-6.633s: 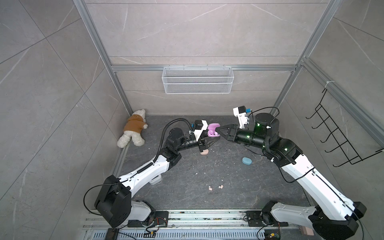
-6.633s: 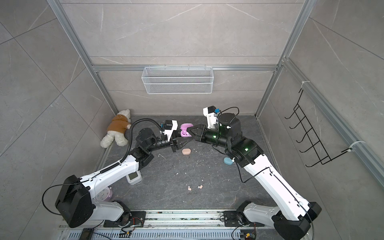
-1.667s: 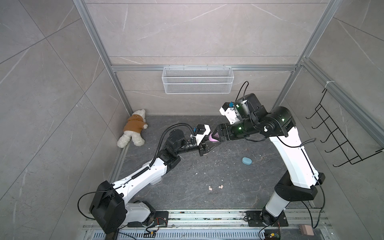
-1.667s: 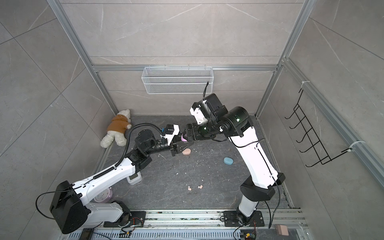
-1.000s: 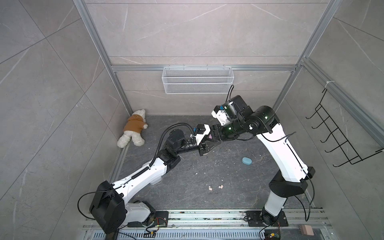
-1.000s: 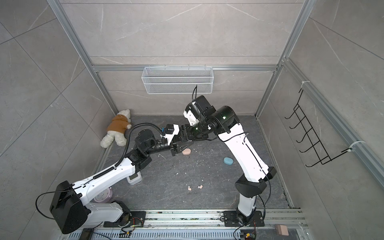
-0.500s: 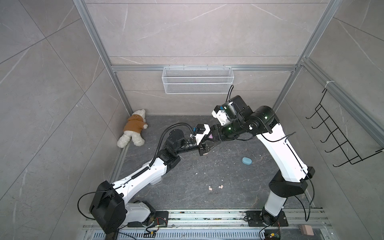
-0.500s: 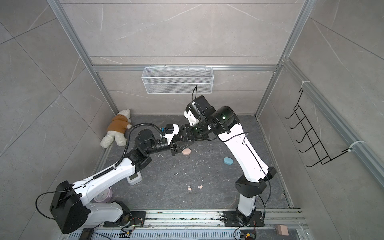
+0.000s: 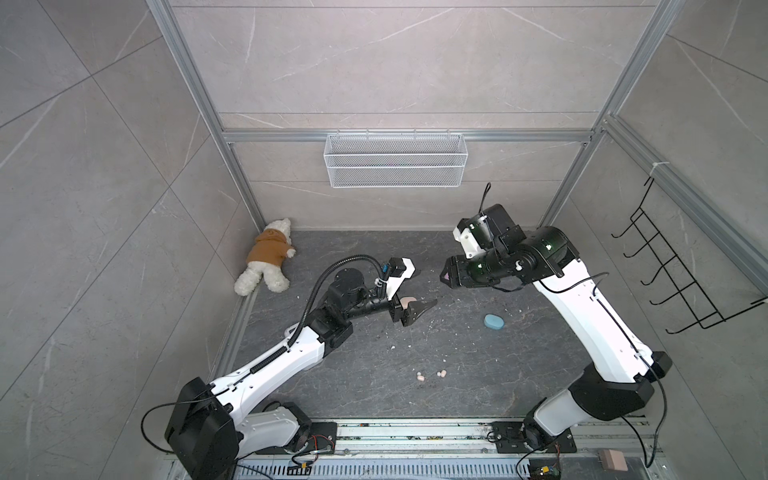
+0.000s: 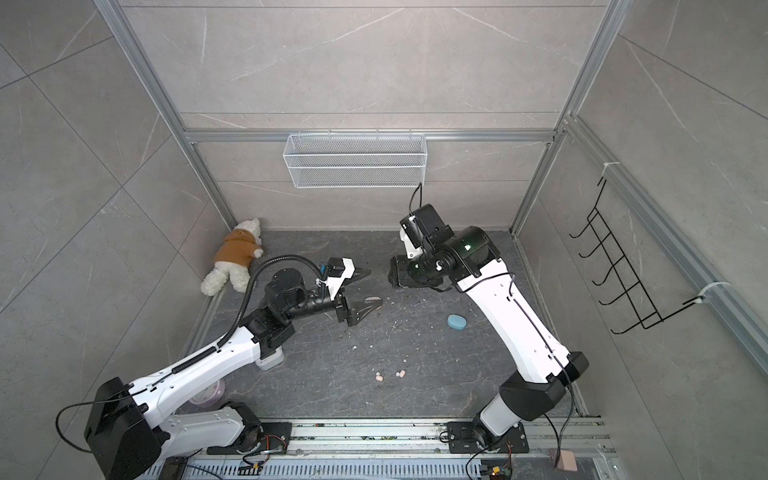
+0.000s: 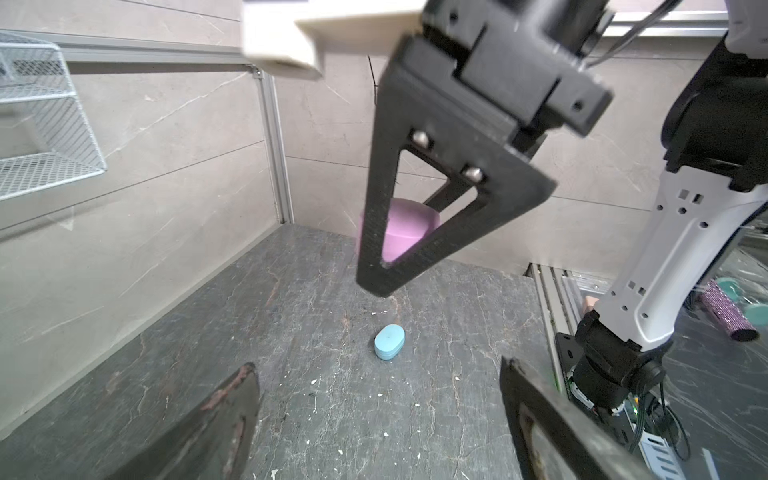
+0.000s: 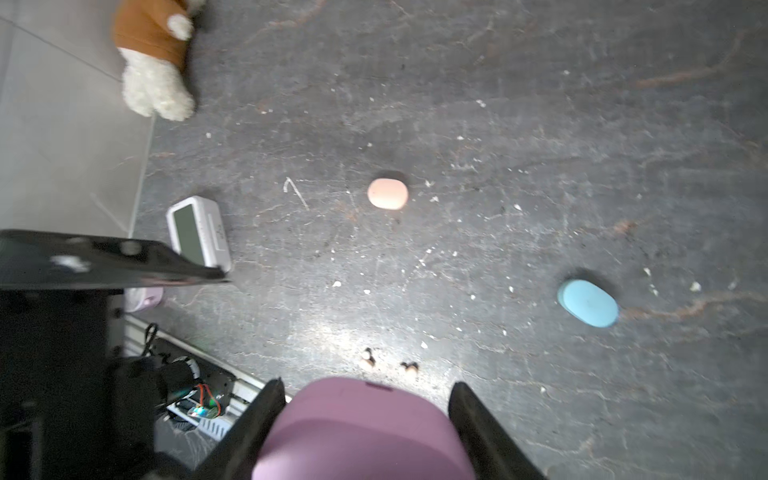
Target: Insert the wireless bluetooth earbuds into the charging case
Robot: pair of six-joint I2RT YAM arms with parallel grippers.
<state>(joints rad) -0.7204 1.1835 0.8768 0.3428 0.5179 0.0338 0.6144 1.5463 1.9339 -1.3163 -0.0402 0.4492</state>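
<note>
My right gripper [image 9: 446, 276] is shut on a lilac charging case [image 12: 365, 432], held in the air above the back of the floor; the case [image 11: 409, 226] also shows through the finger frame in the left wrist view. My left gripper [image 9: 426, 287] hangs open and empty a short way left of it, over a peach case [image 9: 409, 300] on the floor. A light blue case [image 9: 493, 321] lies further right. Two peach earbuds [image 9: 422, 377] [image 9: 441, 373] lie side by side near the front of the floor, in both top views. No other buds show.
A teddy bear [image 9: 266, 259] lies in the back left corner. A small white timer [image 12: 198, 232] sits under the left arm. A wire basket [image 9: 392, 160] hangs on the back wall, a black hook rack [image 9: 681, 282] on the right wall. White specks litter the floor.
My left gripper has gone from partly open to wide open. My right gripper has pulled away to the right with the lilac case, leaving a gap between the two grippers.
</note>
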